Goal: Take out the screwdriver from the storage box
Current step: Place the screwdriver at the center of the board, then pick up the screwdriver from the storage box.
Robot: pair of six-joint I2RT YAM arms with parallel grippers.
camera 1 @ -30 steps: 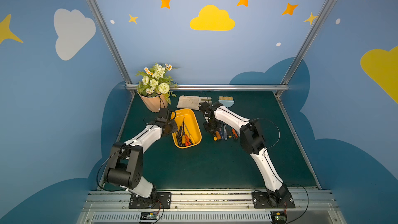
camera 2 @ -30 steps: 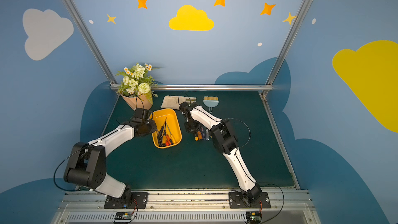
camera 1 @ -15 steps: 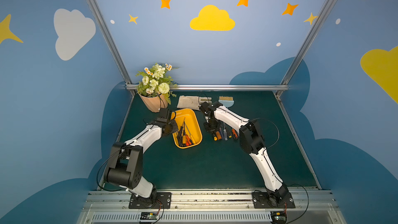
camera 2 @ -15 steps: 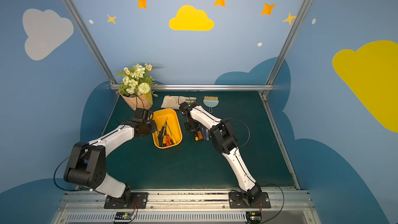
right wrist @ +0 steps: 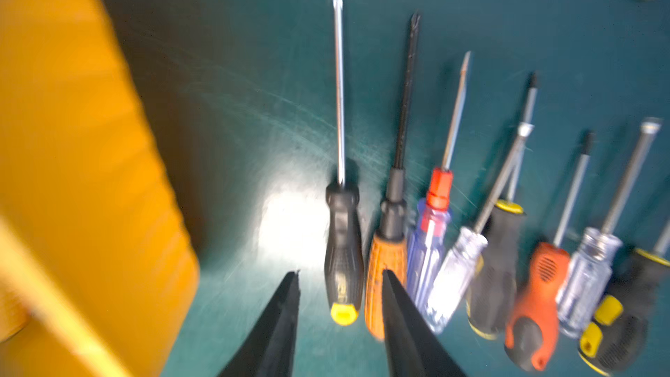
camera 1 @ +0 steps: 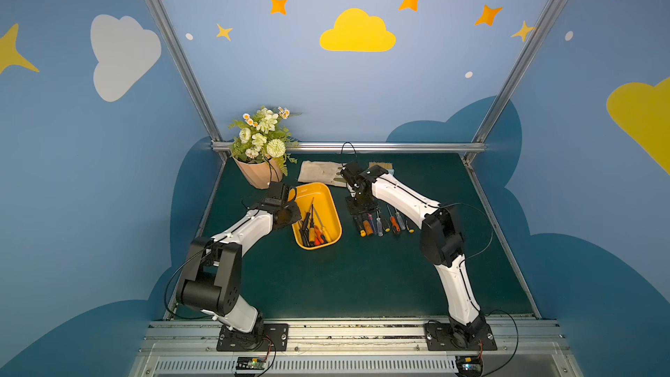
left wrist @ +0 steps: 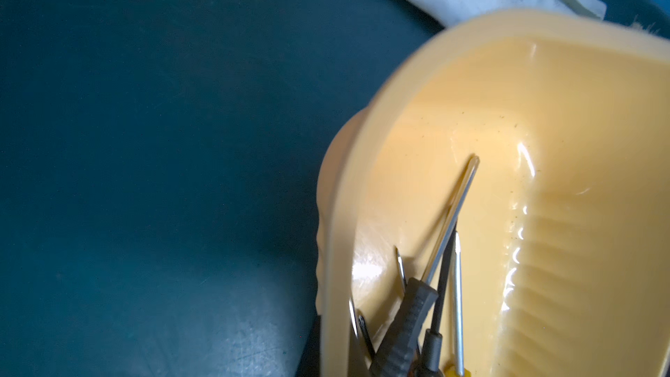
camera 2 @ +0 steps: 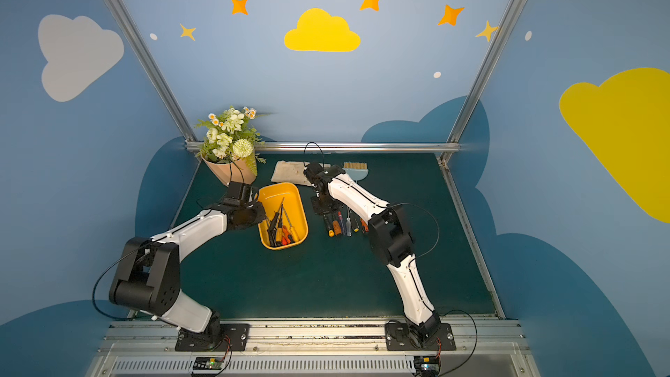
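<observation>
Black screwdriver [right wrist: 342, 248] (yellow end cap) is out of the box [camera 1: 321, 194]. It lies flat on the table [camera 1: 326, 284], first in a row [camera 1: 379, 224] of screwdrivers just right of the box. Tips point to the far edge, handles to the front. An orange handle lies right beside it; whether they touch, can't tell through the blur.

Right gripper [right wrist: 340, 277] is over its handle end. Jaws are partly apart, wider than the handle, with table showing on the box side, so nothing is held. The other finger [right wrist: 397, 306] overlaps the orange handle in the right wrist view.

Box sits left of the table's centre, long axis front to back. More screwdrivers [camera 1: 318, 234] are piled in its front end, shafts toward the far end. The far end is bare.

Left gripper [camera 1: 292, 216] is closed on the box's left wall, about mid-length. In the left wrist view only a dark sliver of finger [left wrist: 310, 353] shows outside the wall.

Glove [camera 1: 319, 172] lies along the far edge behind the box, with the right arm's wrist over its right end. Pot [camera 1: 259, 175] with flowers is in the far left corner. Brush [camera 2: 355, 170] is at the far edge, just right of the glove.
</observation>
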